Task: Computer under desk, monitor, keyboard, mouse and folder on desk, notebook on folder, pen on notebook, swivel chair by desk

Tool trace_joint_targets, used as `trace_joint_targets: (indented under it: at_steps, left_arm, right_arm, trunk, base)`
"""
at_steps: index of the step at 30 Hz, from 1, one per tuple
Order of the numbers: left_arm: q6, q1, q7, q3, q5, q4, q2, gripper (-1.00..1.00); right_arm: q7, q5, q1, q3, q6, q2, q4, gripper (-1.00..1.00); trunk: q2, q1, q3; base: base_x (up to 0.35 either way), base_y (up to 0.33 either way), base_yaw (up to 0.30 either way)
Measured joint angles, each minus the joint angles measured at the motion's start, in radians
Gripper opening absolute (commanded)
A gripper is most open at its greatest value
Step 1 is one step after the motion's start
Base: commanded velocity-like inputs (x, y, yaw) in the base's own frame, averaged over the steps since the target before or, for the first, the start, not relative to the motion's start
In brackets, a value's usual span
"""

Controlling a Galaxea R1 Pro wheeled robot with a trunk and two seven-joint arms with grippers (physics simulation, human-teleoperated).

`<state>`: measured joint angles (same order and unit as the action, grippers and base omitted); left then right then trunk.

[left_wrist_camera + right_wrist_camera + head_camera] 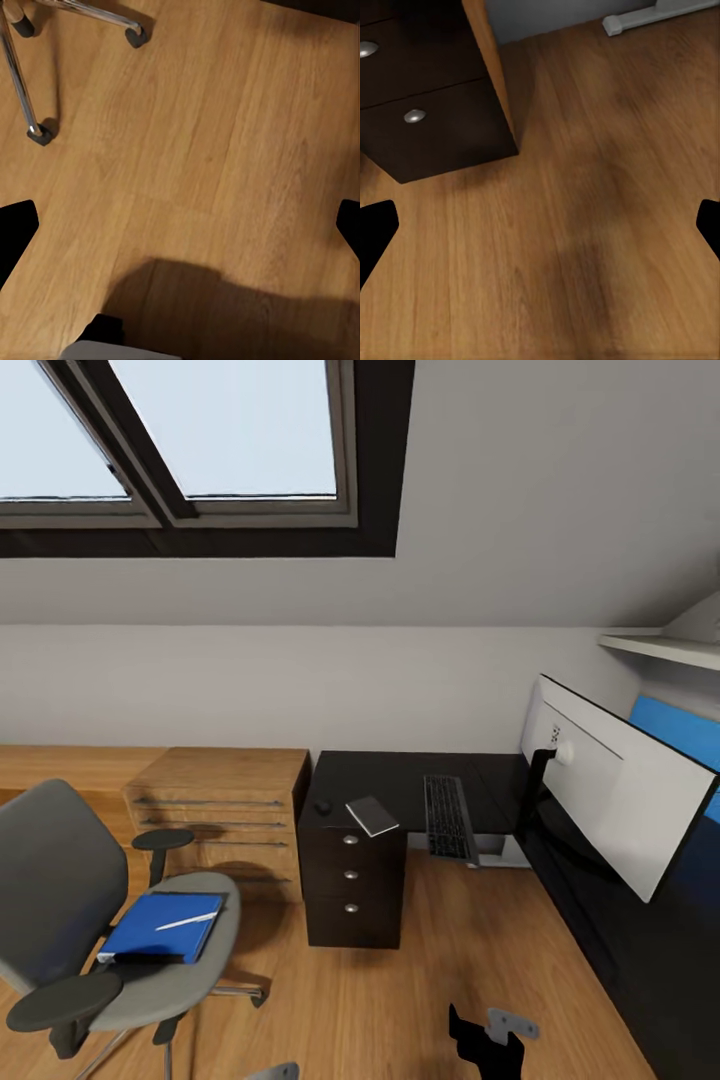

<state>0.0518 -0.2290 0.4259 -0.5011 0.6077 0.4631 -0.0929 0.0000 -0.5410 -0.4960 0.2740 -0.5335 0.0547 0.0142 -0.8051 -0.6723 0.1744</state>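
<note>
Bright-blue folder (pixel 160 927), grey swivel chair (pixel 60 900), glossy black desk (pixel 400 780), white-backed monitor (pixel 610 790), honey-wood floor (pixel 210 165)

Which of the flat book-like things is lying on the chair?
The bright-blue folder, on the swivel chair seat with a pale pen on it. The smaller grey notebook lies on the desk.

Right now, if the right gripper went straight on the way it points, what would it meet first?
Most likely the bare wood floor. Its open fingers frame floorboards just clear of the black drawer unit, though depth is unclear.
</note>
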Motion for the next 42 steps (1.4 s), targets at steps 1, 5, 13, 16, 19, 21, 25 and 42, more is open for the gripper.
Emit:
trace_joint_targets:
  at_steps: [1, 5, 13, 16, 19, 21, 25, 42]
  left_arm:
    - [0.000, 0.000, 0.000, 0.000, 0.000, 0.000, 0.000, 1.00]
    - [0.001, 0.000, 0.000, 0.000, 0.000, -0.001, 0.000, 1.00]
    - [0.002, 0.000, 0.000, 0.000, 0.000, -0.003, 0.000, 1.00]
    - [0.002, 0.000, 0.000, 0.000, 0.000, -0.003, 0.001, 1.00]
    - [0.002, 0.000, 0.000, 0.000, 0.000, -0.003, 0.001, 1.00]
    - [0.002, 0.000, 0.000, 0.000, 0.000, -0.003, 0.000, 1.00]
    - [0.002, 0.000, 0.000, 0.000, 0.000, -0.003, 0.000, 1.00]
    - [0.003, -0.002, 0.000, 0.000, -0.002, 0.003, -0.002, 1.00]
  right_arm:
    - [0.000, 0.000, 0.000, 0.000, 0.000, 0.001, 0.000, 1.00]
    - [0.000, -0.001, 0.000, 0.000, 0.000, 0.001, 0.000, 1.00]
    - [0.000, 0.001, 0.000, 0.000, 0.000, 0.002, 0.000, 1.00]
    - [0.000, 0.001, 0.000, 0.000, 0.000, 0.001, 0.000, 1.00]
    - [0.000, 0.002, 0.000, 0.000, 0.000, 0.000, 0.000, 1.00]
    - [0.000, 0.002, 0.000, 0.000, 0.000, 0.000, 0.000, 1.00]
    - [0.000, 0.001, 0.000, 0.000, 0.000, -0.001, 0.000, 1.00]
    - [-0.037, -0.010, -0.002, -0.015, -0.080, -0.023, -0.044, 1.00]
  trunk:
    - [0.007, 0.004, -0.003]
    - [0.035, 0.019, -0.016]
    - [0.091, 0.050, -0.041]
    - [0.112, 0.061, -0.050]
    - [0.133, 0.073, -0.060]
    - [0.147, 0.081, -0.066]
    - [0.175, 0.096, -0.079]
    - [0.295, 0.161, -0.132]
  base:
    - [-0.007, 0.000, -0.026]
    - [-0.003, 0.000, -0.012]
    - [-0.001, 0.000, -0.003]
    - [0.000, 0.000, 0.000]
    - [0.000, 0.000, 0.000]
    - [0.000, 0.000, 0.000]
    - [0.000, 0.000, 0.000]
    - [0.000, 0.000, 0.000]
